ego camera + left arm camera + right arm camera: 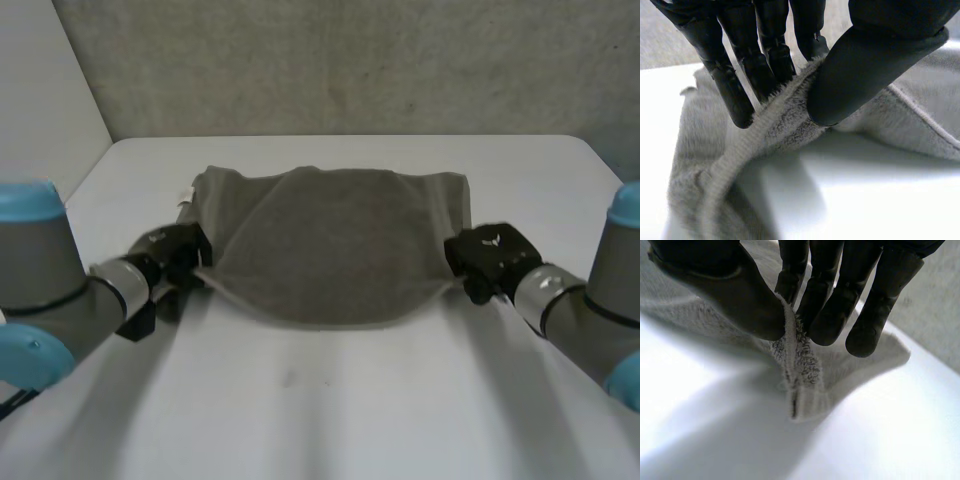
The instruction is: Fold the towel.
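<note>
A grey towel (330,240) lies on the white table (330,410), its near edge lifted and sagging between my hands. My left hand (178,255) pinches the near left corner; in the left wrist view the thumb (860,70) presses the towel's hem (785,117) against the fingers (740,75). My right hand (490,258) pinches the near right corner; in the right wrist view the towel's corner (797,360) hangs clamped between thumb (740,295) and fingers (835,305). The far part of the towel rests flat on the table.
A grey textured wall (350,60) rises behind the table's far edge. A small white tag (187,197) sticks out at the towel's far left corner. Bare white tabletop stretches in front of the towel and on both sides.
</note>
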